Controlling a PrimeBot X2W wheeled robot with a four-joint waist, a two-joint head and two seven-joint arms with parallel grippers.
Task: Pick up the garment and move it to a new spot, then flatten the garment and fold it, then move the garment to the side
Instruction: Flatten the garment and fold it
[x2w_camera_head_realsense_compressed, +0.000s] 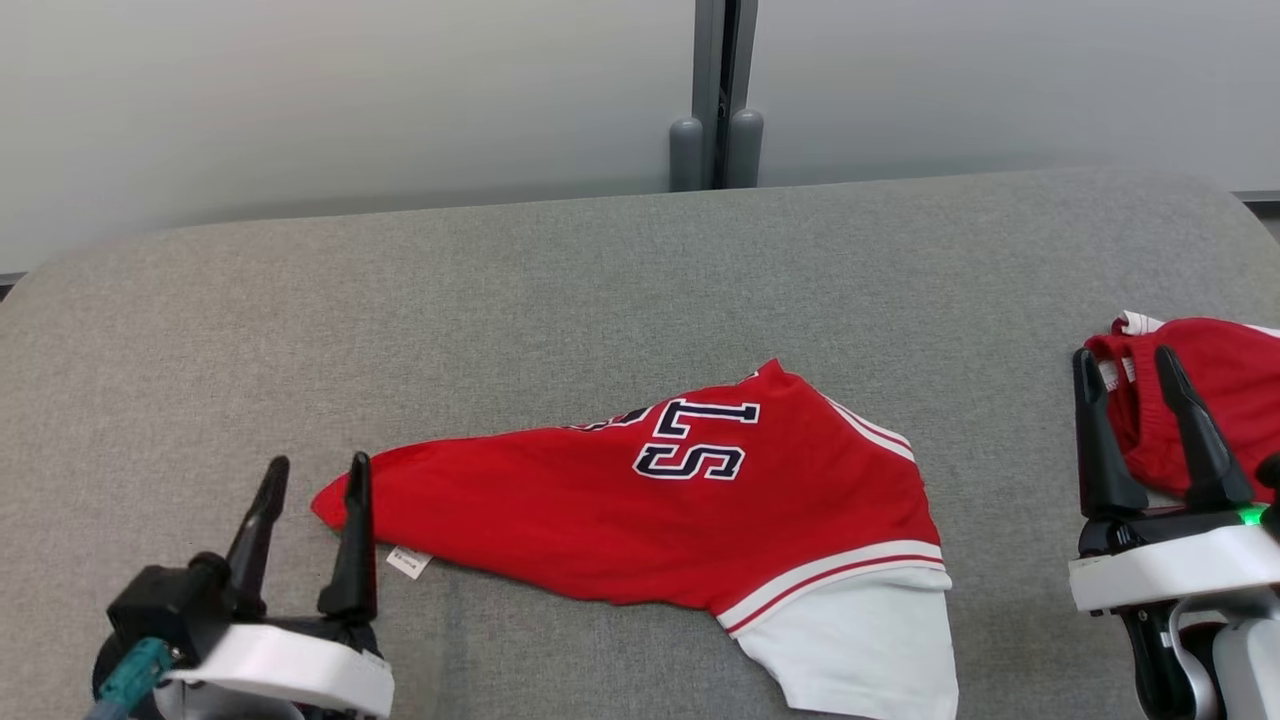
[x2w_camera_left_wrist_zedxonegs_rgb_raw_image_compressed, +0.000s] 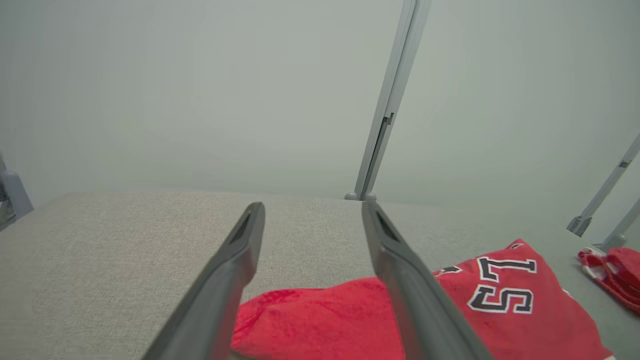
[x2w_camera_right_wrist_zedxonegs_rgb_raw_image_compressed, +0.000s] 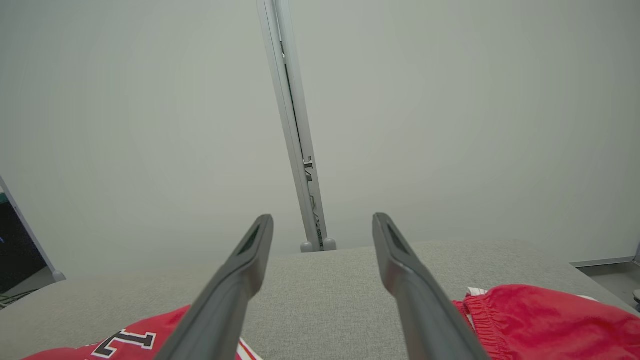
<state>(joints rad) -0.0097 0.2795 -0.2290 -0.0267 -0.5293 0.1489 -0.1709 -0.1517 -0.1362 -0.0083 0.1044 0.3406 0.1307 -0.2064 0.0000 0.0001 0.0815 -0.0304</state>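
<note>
Red jersey (x2w_camera_head_realsense_compressed: 640, 510) is lying mid-frame on grey surface (x2w_camera_head_realsense_compressed: 600, 280); left claw (x2w_camera_head_realsense_compressed: 319, 462) and right claw (x2w_camera_head_realsense_compressed: 1123, 353) are hovering spread, gripping nothing.

This looks like a robotics lab or test room: a wide surface (x2w_camera_head_realsense_compressed: 600, 280) padded in plain grey fabric stands against bare, pale partition panels (x2w_camera_head_realsense_compressed: 300, 100), joined by a grey metal post (x2w_camera_head_realsense_compressed: 715, 90) on two rounded feet (x2w_camera_head_realsense_compressed: 686, 152). More such posts (x2w_camera_left_wrist_zedxonegs_rgb_raw_image_compressed: 602, 192) slant at the side in the left wrist view, framing further panels of the same blank kind.
</note>
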